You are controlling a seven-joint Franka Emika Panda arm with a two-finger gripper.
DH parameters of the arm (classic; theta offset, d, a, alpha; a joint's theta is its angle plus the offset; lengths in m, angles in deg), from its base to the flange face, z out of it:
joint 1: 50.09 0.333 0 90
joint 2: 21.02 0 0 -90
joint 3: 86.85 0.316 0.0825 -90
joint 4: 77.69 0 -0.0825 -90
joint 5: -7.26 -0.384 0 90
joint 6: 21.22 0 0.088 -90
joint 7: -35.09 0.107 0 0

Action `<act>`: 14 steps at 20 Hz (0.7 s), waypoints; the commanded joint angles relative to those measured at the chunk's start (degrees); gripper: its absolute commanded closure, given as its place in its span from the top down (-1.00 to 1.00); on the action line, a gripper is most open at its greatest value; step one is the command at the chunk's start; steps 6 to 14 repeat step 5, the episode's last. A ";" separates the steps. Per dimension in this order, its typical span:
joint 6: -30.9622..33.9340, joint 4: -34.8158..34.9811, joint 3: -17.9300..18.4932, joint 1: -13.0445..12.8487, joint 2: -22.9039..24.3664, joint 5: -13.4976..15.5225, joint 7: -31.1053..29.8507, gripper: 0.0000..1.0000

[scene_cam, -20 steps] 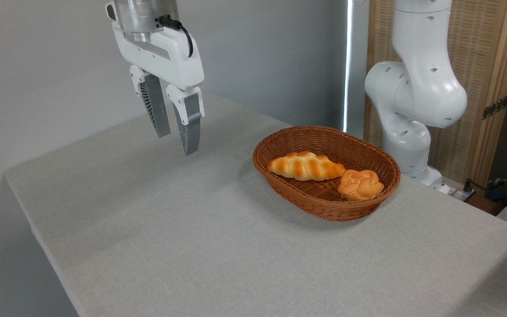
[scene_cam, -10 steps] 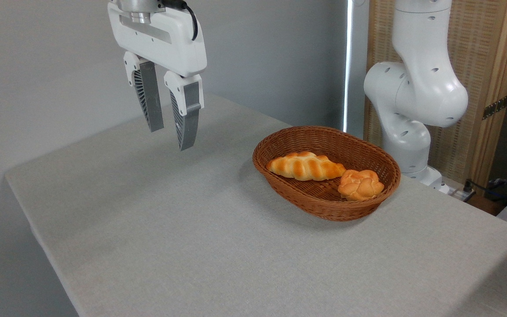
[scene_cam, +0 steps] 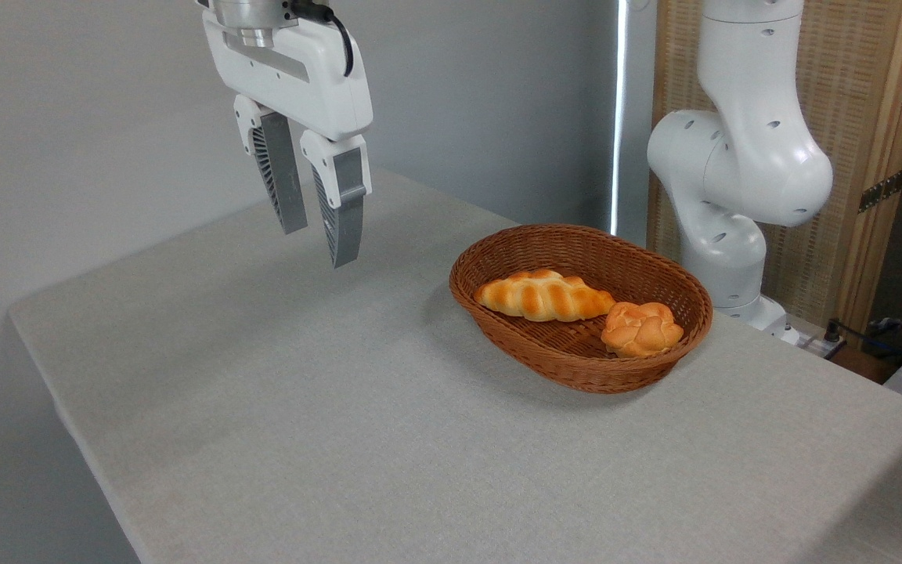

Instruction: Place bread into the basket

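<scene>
No readable text anywhere in this shot, honestly. No labels, brand marks, numbers or signs that I can make out on anything in view.
</scene>
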 commanded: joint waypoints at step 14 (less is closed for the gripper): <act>1.62 -0.79 0.78 0.22 0.07 0.36 1.52 1.00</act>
